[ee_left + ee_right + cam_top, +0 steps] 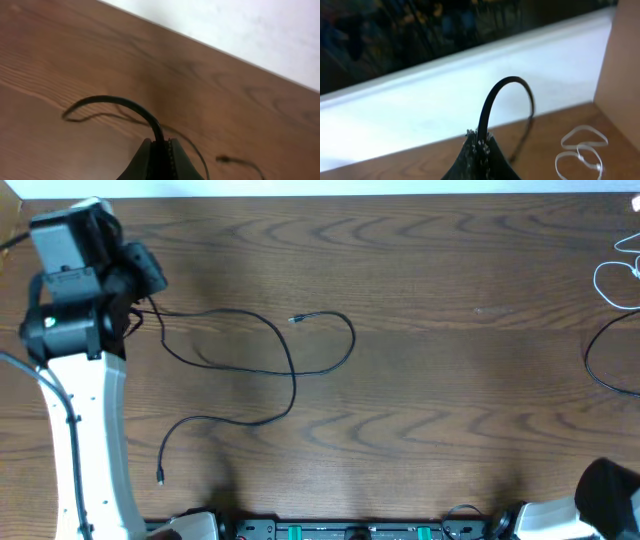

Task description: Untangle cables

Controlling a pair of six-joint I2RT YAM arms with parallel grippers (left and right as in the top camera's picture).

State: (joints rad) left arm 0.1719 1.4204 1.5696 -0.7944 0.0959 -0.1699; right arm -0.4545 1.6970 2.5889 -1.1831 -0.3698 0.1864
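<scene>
**Fig.** Table from above, far edge taken as 12 o'clock.

The left gripper point(161, 144), at about 10 o'clock, is pinched tight on the long black cable point(291, 372). It grips somewhere along the cable's length, and the cord springs out of the fingers in a shallow arch before dropping to the wooden table point(430, 410). Two strands run from there toward 3 o'clock and cross twice. One curls round to a small plug point(297, 319) left of centre; the other trails to a free tip point(160, 476) at 7 o'clock.

The right gripper point(481, 139), off toward the 4 o'clock corner, is likewise clamped on a second black cable point(495, 90), which arches over and down behind it. Near it, at the 3 o'clock edge, lie the white cable loops point(580, 150) (several overlapping rings; how they interlace cannot be told).

**Handling, as a judgement.** These cords look thin, light and limp, with a little coil memory that keeps curves standing.

- On smooth wood they should slide freely, so a pull anywhere will drag the whole run.
- That drag may draw the crossings tighter rather than open them.
- The best hold is across the cord itself, near a free end or just beside a crossing.
- The plug is small, likely slippery, and a poor place to pull from.
- Lifting one strand clear over the other seems safer than tugging sideways.
</scene>
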